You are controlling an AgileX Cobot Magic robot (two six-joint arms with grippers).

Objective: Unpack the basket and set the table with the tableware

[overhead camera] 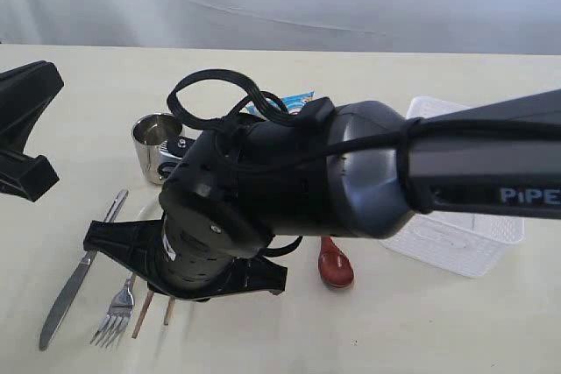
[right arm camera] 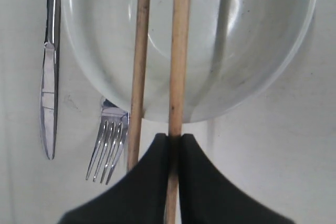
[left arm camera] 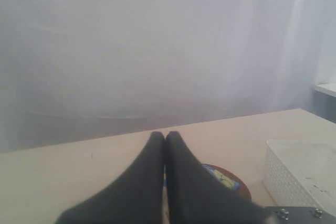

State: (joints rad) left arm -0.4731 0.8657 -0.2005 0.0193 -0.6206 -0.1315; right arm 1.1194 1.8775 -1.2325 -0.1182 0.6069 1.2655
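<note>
Setting of the table, at the placing of the chopsticks. The right gripper (right arm camera: 174, 138) is pinching one chopstick (right arm camera: 181, 51) between its two dark fingers, which are lying flush against the stick on either side. The second chopstick (right arm camera: 140, 51) is running parallel just beside the first, outside the grip and passing the edge of one finger. Both sticks are crossing the white bowl (right arm camera: 252, 51) in the right wrist view; whether they are touching its rim cannot be told. The knife (right arm camera: 49, 87) and the fork (right arm camera: 107, 150) are lying side by side on the table (overhead camera: 438, 330) next to the bowl, a little apart from each other. In the exterior view the right arm (overhead camera: 394, 172) is reaching across the middle and hiding the bowl. The steel cup (overhead camera: 158, 142) is standing upright behind the arm's wrist, and the wooden spoon (overhead camera: 336, 262) is lying on the table between the arm and the basket (overhead camera: 456, 238), which is sitting at the right. The blue packet (overhead camera: 294, 101) is showing just behind the arm. The left gripper (left arm camera: 165, 136) is hanging above the table with its jaws pressed together on nothing; its camera is showing the brown plate (left arm camera: 244, 186) with the packet on it, near the basket.
</note>
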